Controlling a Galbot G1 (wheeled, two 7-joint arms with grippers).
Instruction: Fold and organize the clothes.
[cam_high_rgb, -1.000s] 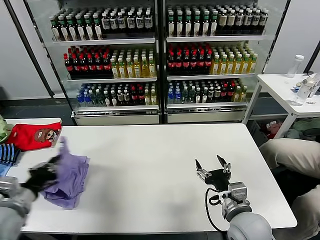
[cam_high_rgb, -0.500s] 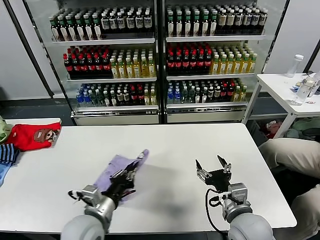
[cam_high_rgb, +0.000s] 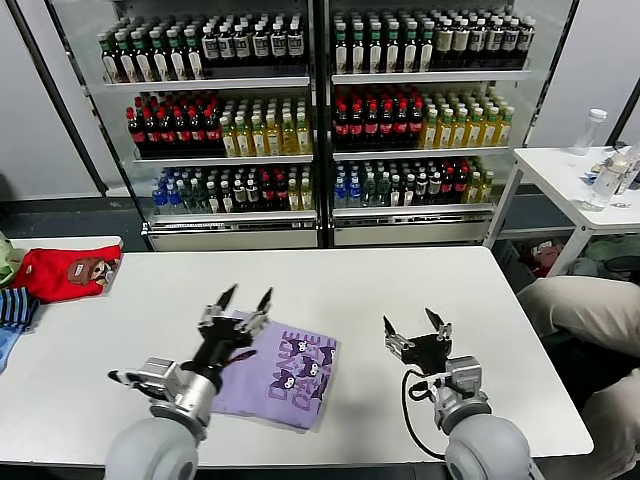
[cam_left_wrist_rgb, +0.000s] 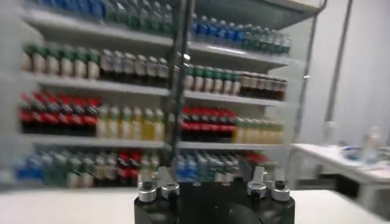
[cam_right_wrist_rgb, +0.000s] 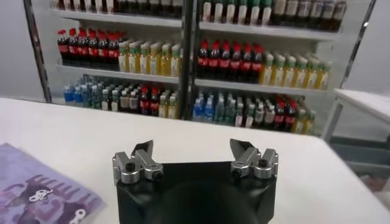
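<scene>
We have the big white table (cam_high_rgb: 330, 275) spread out in front of us, and the lavender T-shirt (cam_high_rgb: 290, 378) lies flat on it near the front edge, left of centre, print side up with the dark cartoon characters and lettering showing. It reads as a rough rectangle, already partly folded by the look of the doubled edges, though we judge that loosely. The red garment (cam_high_rgb: 68, 272) and the blue striped garment (cam_high_rgb: 14, 308) sit well apart from the T-shirt, out at the table's far left end.

Our left gripper (cam_high_rgb: 237, 312) hovers just over the T-shirt's back left corner, fingers spread wide, holding nothing. Our right gripper (cam_high_rgb: 416, 335) hangs to the right of the T-shirt, clear of the cloth, fingers likewise wide and empty.

How will this thing handle? We reckon light, limp cotton: it will sag and drag, not slide as a board would, and a single pinch will trail the rest behind. Best holds look like the two corners of one short edge, one gripper each, pinching through all the layers so the fold stays together.

Now the views. The head view alone gives us the whole T-shirt and both grippers around it. The right wrist view catches the right gripper (cam_right_wrist_rgb: 195, 164) and only a printed corner of the T-shirt (cam_right_wrist_rgb: 36, 192). The left wrist view shows the left gripper (cam_left_wrist_rgb: 213, 185) against blurred drink shelves (cam_left_wrist_rgb: 152, 91); we can't make out any cloth there.
</scene>
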